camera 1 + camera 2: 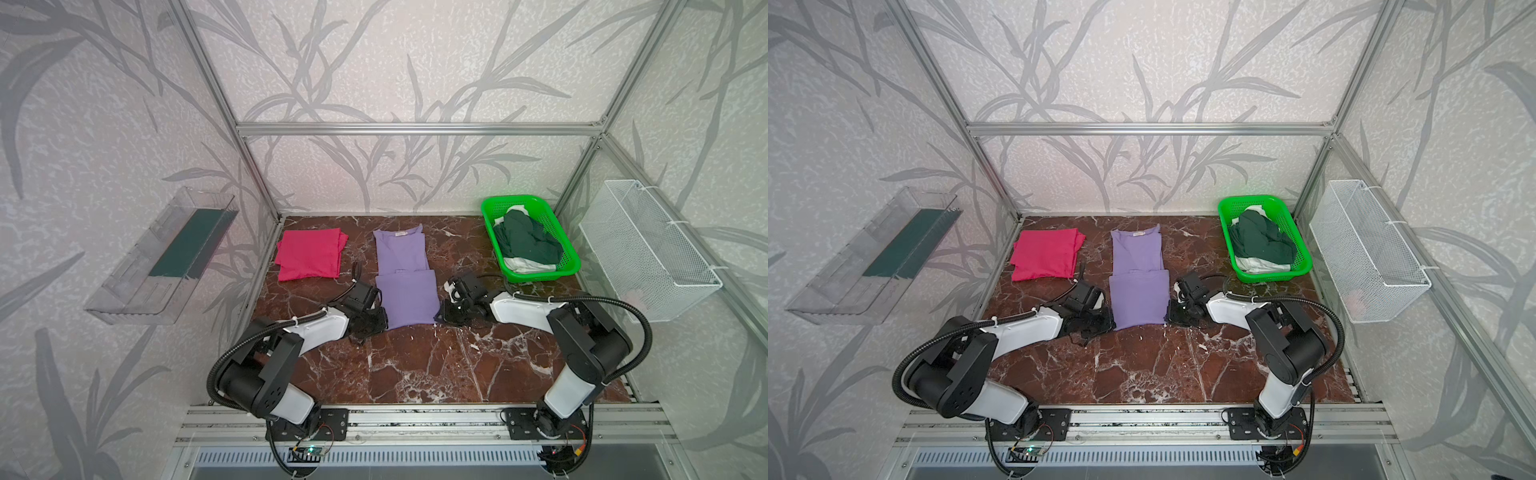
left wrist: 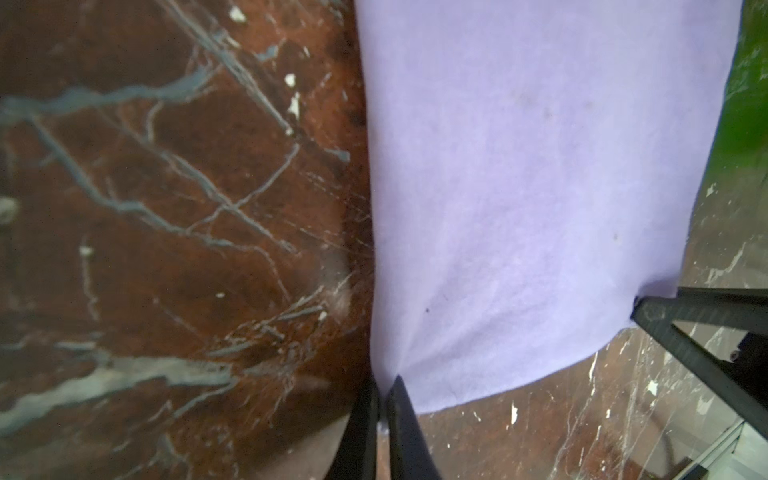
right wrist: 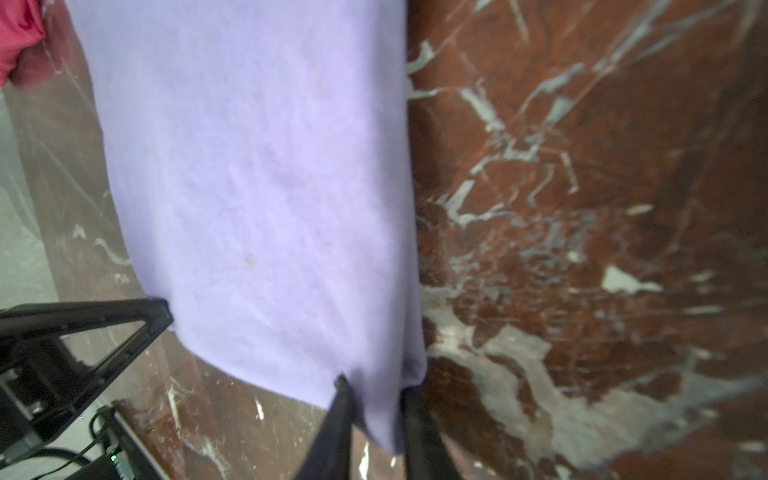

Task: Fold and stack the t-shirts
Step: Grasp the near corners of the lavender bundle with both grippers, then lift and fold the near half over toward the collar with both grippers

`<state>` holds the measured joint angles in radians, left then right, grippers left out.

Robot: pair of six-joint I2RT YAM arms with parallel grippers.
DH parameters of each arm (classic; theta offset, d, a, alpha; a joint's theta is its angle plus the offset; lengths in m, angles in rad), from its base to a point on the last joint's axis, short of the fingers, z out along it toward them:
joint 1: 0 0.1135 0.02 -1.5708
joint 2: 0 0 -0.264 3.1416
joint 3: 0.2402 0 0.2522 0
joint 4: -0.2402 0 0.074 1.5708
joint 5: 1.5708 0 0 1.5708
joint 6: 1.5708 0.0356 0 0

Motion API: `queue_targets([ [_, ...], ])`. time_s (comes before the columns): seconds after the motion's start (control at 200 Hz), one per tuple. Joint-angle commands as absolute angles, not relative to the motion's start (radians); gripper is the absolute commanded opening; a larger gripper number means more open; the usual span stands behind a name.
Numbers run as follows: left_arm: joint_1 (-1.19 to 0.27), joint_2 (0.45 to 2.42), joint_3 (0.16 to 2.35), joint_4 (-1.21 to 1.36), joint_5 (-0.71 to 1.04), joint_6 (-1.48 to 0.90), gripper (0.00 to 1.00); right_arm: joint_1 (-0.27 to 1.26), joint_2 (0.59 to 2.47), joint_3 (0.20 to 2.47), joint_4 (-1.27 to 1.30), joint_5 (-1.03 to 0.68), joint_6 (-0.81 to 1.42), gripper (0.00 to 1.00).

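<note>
Fingers (image 2: 401,424) pinching lavender tee (image 1: 407,299), basket (image 1: 513,200) holding green and white garments (image 1: 528,241)

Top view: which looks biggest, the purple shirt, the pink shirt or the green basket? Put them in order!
1. The purple shirt and the green basket look about alike, too close to rank.
2. The pink shirt, folded, looks clearly smallest.

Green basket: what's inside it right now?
Inside the green basket, a crumpled dark green garment lies on top of a white garment, which shows only at the near and far edges. Whatever is beneath them, and the basket floor, is covered.
</note>
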<state>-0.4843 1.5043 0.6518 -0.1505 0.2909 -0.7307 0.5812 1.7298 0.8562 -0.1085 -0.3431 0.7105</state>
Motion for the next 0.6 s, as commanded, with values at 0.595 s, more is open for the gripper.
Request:
queue_targets([
  [0.595,-0.562,1.066,0.728,-0.677,0.406,-0.694,0.00,0.756,1.315,0.798,-0.516,-0.289,0.741,0.00],
])
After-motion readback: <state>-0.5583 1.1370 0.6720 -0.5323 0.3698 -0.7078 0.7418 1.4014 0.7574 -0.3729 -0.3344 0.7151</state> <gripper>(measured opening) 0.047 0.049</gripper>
